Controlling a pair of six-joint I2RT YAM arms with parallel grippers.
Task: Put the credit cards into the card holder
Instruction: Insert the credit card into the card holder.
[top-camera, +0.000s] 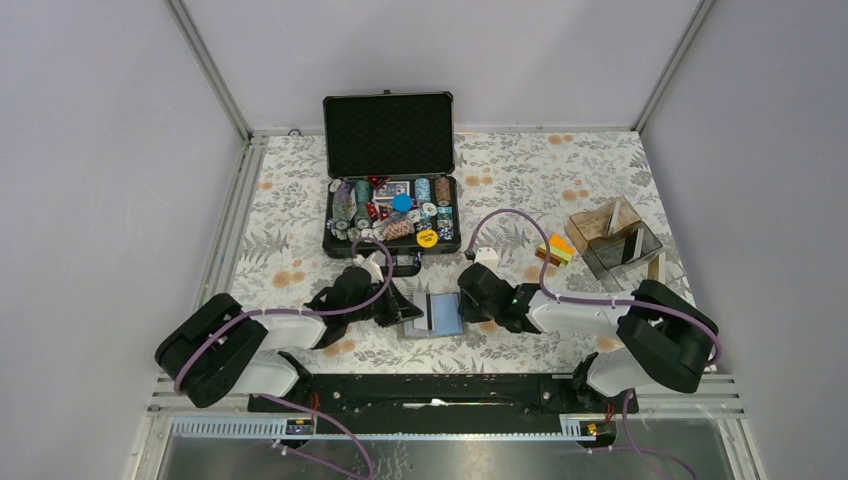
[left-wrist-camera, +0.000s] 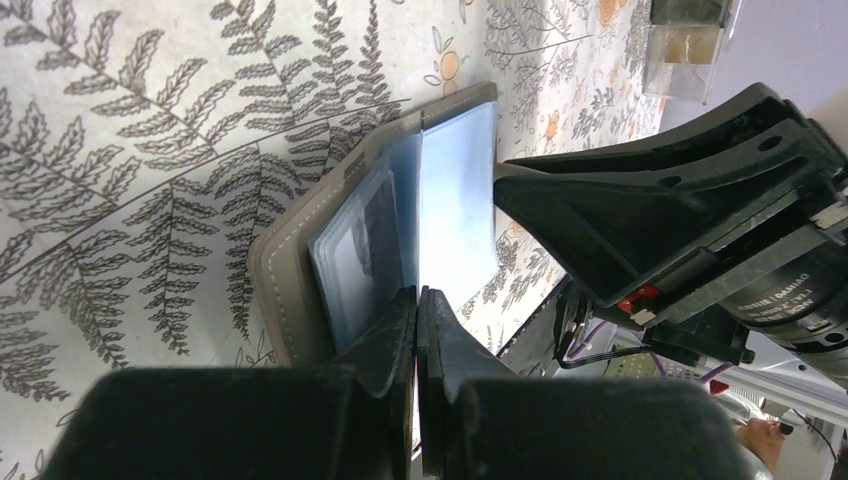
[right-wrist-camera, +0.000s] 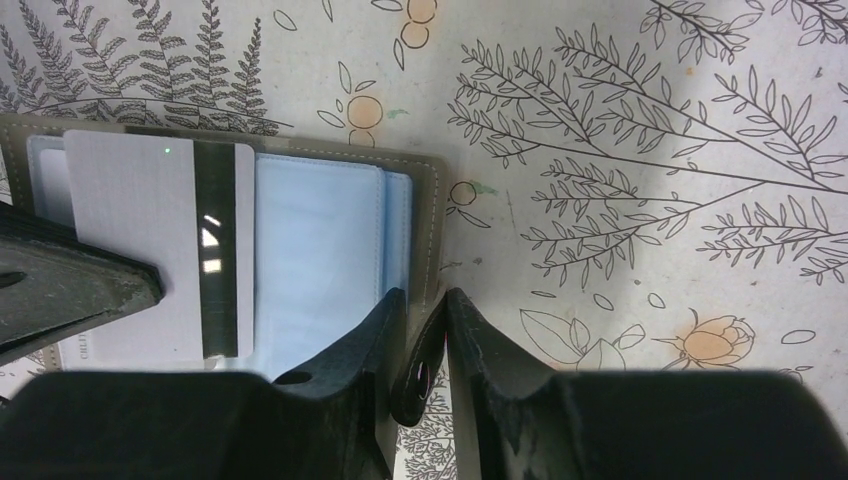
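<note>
The grey card holder (top-camera: 445, 316) lies open on the table between my two grippers. My left gripper (top-camera: 408, 308) is shut on a credit card (right-wrist-camera: 150, 250), which shows a white back with a black stripe and lies over the holder's left panel. In the left wrist view the card (left-wrist-camera: 455, 200) runs out from the shut gripper (left-wrist-camera: 416, 300) over the holder (left-wrist-camera: 290, 270). My right gripper (right-wrist-camera: 425, 310) is closing on the right edge of the holder (right-wrist-camera: 320, 240), at its snap tab. Orange and yellow cards (top-camera: 556, 248) lie to the right.
An open black chip case (top-camera: 392, 190) stands behind the holder. A clear brownish acrylic box (top-camera: 610, 240) sits at the right, beside the loose cards. The right arm (left-wrist-camera: 640, 220) is close to the left gripper.
</note>
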